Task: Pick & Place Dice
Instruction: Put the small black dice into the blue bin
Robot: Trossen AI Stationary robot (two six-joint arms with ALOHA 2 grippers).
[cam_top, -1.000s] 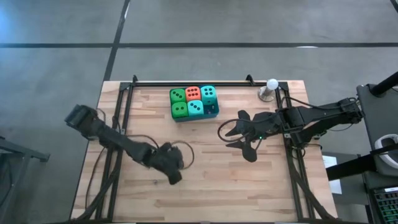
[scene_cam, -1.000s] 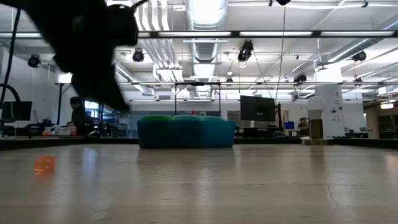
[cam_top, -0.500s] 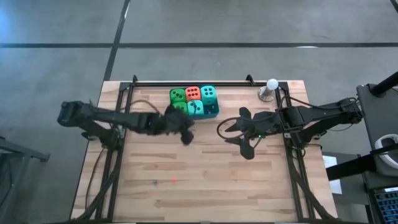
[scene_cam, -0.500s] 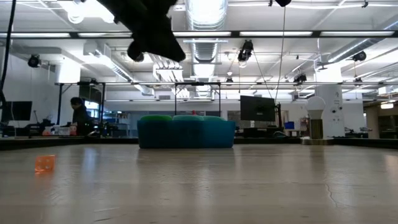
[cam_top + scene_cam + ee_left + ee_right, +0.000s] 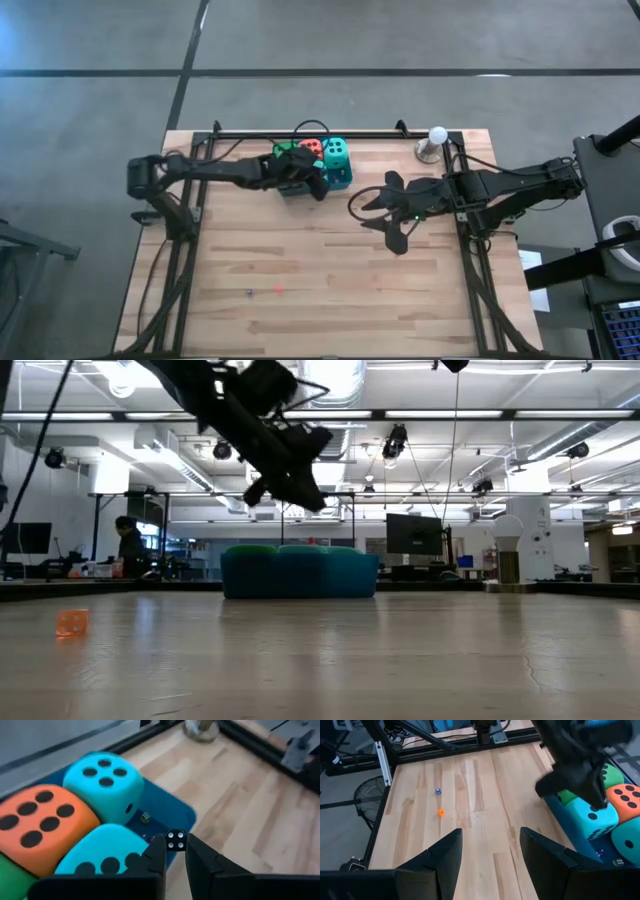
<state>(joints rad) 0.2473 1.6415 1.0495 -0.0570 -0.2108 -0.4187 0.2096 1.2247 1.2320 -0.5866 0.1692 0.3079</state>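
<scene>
The foam dice [image 5: 105, 782] sit packed in the blue tray [image 5: 172, 812] at the table's [image 5: 330, 290] far edge. 2 are teal and 1 orange [image 5: 40, 827] shows 6 pips. A green one is cut off at the wrist picture's corner and mostly hidden under the left arm from above. A tiny greenish speck [image 5: 145, 816] lies on the tray floor, too small to identify. The left gripper [image 5: 175, 851] hangs over the tray, its fingers clamped on a tiny black die [image 5: 175, 840] showing 4 white pips. The right gripper [image 5: 490, 837] waits mid-table, fingers apart. A tiny orange die [image 5: 440, 812] and blue die [image 5: 438, 791] lie on the bare table.
</scene>
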